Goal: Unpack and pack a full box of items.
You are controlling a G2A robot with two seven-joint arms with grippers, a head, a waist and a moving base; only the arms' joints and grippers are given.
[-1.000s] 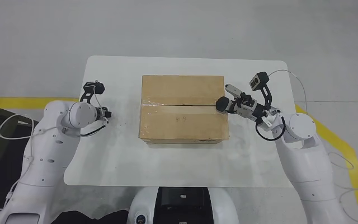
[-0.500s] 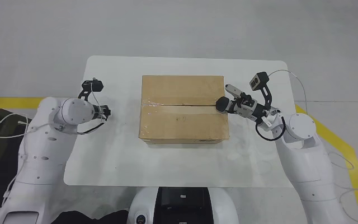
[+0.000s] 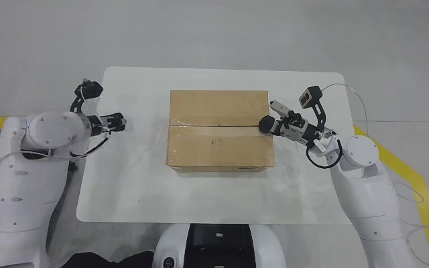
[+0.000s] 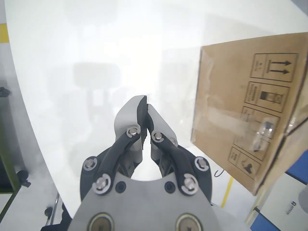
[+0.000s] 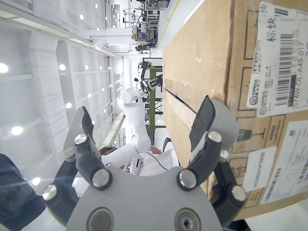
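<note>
Now right end effector (image 5: pixel 144 121) gapes wide, empty, at the end of the box (image 3: pixel 221 130); left end effector (image 4: pixel 144 114) pinched together, empty

White rounded arms (image 3: pixel 47 130), black links (image 4: pixel 113 150), grey fingers (image 4: pixel 122 118), silver screws (image 4: pixel 133 131)

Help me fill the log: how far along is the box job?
Done: nothing visible; the cardboard box sits closed at its seam. In hand: the open right end effector is at the seam's end; the left end effector, shut and empty, is apart. Left: opening, unpacking, repacking.
</note>
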